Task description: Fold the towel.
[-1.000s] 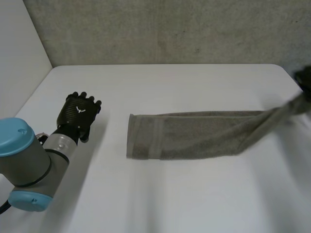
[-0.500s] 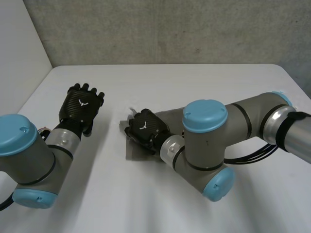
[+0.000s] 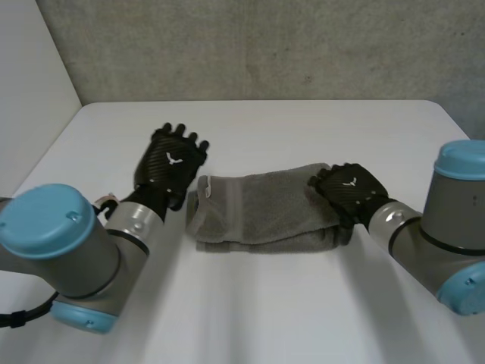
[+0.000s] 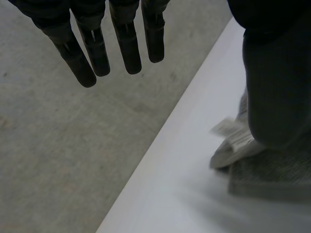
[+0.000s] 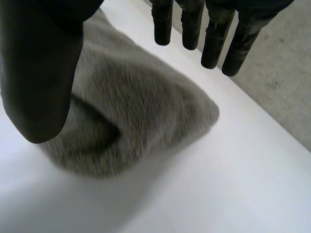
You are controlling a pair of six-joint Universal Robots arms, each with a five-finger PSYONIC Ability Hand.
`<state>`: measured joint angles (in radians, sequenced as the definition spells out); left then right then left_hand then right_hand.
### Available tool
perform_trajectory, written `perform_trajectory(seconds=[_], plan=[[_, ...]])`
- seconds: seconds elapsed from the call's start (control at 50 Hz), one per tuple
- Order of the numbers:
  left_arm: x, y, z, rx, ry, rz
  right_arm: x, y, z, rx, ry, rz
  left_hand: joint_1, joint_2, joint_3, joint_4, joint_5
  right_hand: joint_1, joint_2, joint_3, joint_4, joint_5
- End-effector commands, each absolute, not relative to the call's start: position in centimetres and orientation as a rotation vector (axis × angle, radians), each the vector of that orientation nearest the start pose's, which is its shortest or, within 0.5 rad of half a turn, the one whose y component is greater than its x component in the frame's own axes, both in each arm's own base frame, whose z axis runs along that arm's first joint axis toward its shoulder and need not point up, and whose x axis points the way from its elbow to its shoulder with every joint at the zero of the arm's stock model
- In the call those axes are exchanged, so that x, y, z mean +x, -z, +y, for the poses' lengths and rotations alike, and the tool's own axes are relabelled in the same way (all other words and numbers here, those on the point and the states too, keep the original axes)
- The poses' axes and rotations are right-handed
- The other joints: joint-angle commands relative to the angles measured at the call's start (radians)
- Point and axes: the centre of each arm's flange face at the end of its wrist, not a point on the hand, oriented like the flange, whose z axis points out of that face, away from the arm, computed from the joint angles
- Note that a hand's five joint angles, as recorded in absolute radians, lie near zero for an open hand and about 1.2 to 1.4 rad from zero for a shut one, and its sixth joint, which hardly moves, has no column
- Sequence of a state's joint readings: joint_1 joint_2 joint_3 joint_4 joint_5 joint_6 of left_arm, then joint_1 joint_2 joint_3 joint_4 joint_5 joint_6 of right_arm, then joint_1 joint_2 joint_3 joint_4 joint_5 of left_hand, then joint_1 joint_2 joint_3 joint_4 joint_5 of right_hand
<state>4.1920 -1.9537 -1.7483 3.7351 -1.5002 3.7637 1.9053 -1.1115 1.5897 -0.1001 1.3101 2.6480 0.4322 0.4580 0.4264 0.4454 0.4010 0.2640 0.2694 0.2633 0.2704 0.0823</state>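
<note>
A grey-brown towel lies doubled over in the middle of the white table, with a white label at its left end. My left hand hovers open just beside that left end; in its wrist view the straight fingers point past the table's edge and the towel lies by the thumb. My right hand is open above the towel's folded right end. Its fingers and thumb stand apart over the towel and hold nothing.
A grey concrete wall runs behind the table's far edge. A white panel stands at the left. Bare table lies in front of the towel, between my two arms.
My right hand carried the towel's right end over onto the left end, let go and drew back to the right. The towel is now half as long. My left hand moved closer to it.
</note>
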Motion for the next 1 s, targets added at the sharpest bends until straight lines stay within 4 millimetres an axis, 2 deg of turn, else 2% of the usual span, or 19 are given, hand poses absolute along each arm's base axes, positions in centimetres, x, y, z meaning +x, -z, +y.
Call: perform_trajectory(seconds=[0.02,0.08,0.12,0.3,0.36,0.38,0.4,0.44,0.46,0.5,0.6,0.74,0.76,0.78,0.8,0.82,0.9,0.94,1.0], plan=[[-31.8,-16.1,-23.3,1.35,2.207,1.818,24.7,-14.7,-28.9,-1.189,1.737,2.196,-0.072,-0.098,-0.066,-0.085,-0.215,0.476,0.471,0.477,0.47,0.483],[-31.8,-15.9,-23.1,1.36,2.2,1.82,24.7,-14.5,-29.1,-1.188,1.738,2.201,-0.072,-0.098,-0.066,-0.085,-0.215,0.74,0.734,0.741,0.734,0.747],[-31.7,-15.7,-23.0,1.363,2.191,1.828,24.4,-14.2,-29.4,-1.181,1.737,2.218,-0.075,-0.101,-0.069,-0.088,-0.218,1.131,1.125,1.131,1.124,1.138],[-31.1,-17.2,-23.1,1.315,2.22,1.806,24.8,-16.4,-30.6,-1.283,1.869,2.151,-0.081,-0.106,-0.075,-0.094,-0.224,1.132,1.127,1.133,1.126,1.139],[-30.3,-18.4,-23.7,1.246,2.233,1.788,26.5,-18.5,-30.2,-1.378,1.945,2.035,-0.092,-0.118,-0.087,-0.106,-0.236,1.132,1.127,1.133,1.126,1.139],[-29.9,-18.9,-24.2,1.206,2.232,1.782,28.7,-19.9,-28.7,-1.446,1.967,1.918,-0.104,-0.13,-0.098,-0.117,-0.247,1.132,1.127,1.133,1.126,1.139],[-29.9,-18.9,-24.2,1.206,2.231,1.782,28.7,-19.9,-28.6,-1.447,1.968,1.916,-0.104,-0.13,-0.098,-0.117,-0.248,1.132,1.127,1.133,1.126,1.139],[-29.0,-19.9,-24.9,1.125,2.234,1.767,33.1,-21.4,-25.3,-1.563,1.967,1.689,-0.165,-0.191,-0.16,-0.179,-0.309,1.132,1.127,1.133,1.126,1.139],[-29.0,-19.9,-24.9,1.125,2.234,1.767,33.2,-21.4,-25.3,-1.564,1.967,1.688,-0.166,-0.192,-0.16,-0.179,-0.309,1.132,1.127,1.133,1.126,1.139],[-28.5,-20.8,-25.2,1.055,2.238,1.754,36.8,-20.1,-22.5,-1.671,1.892,1.539,-0.204,-0.23,-0.198,-0.217,-0.347,1.132,1.127,1.133,1.126,1.139],[-27.4,-21.8,-26.0,0.932,2.252,1.773,40.5,-17.9,-19.3,-1.838,1.832,1.358,-0.228,-0.253,-0.222,-0.241,-0.371,1.132,1.127,1.133,1.126,1.139],[-26.7,-22.5,-26.6,0.825,2.307,1.826,42.6,-15.1,-18.3,-1.937,1.803,1.295,-0.228,-0.253,-0.222,-0.241,-0.371,1.132,1.127,1.133,1.126,1.139],[-26.7,-22.6,-26.7,0.815,2.317,1.833,42.6,-14.7,-18.3,-1.933,1.795,1.311,-0.228,-0.253,-0.222,-0.241,-0.371,1.02,1.015,1.021,1.014,1.027],[-26.8,-22.7,-26.8,0.808,2.324,1.835,42.6,-14.6,-18.4,-1.916,1.79,1.343,-0.228,-0.253,-0.222,-0.241,-0.371,0.504,0.499,0.505,0.498,0.512],[-26.8,-22.7,-26.8,0.808,2.324,1.835,42.6,-14.6,-18.4,-1.916,1.79,1.344,-0.228,-0.253,-0.222,-0.241,-0.371,0.499,0.494,0.5,0.493,0.506],[-26.8,-22.7,-26.8,0.809,2.326,1.836,42.3,-14.4,-18.7,-1.884,1.784,1.404,-0.228,-0.253,-0.222,-0.241,-0.371,-0.076,-0.082,-0.076,-0.083,-0.069],[-26.9,-22.7,-26.8,0.813,2.329,1.837,41.5,-15.3,-19.0,-1.756,1.774,1.542,-0.225,-0.25,-0.219,-0.238,-0.368,-0.089,-0.095,-0.089,-0.096,-0.082],[-27.1,-22.8,-26.8,0.816,2.338,1.834,40.2,-18.3,-19.0,-1.582,1.793,1.616,-0.225,-0.25,-0.219,-0.238,-0.368,-0.089,-0.095,-0.089,-0.096,-0.082],[-27.3,-22.9,-26.8,0.819,2.346,1.829,39.3,-19.7,-18.9,-1.501,1.79,1.641,-0.225,-0.25,-0.219,-0.238,-0.368,-0.089,-0.095,-0.089,-0.096,-0.082]])
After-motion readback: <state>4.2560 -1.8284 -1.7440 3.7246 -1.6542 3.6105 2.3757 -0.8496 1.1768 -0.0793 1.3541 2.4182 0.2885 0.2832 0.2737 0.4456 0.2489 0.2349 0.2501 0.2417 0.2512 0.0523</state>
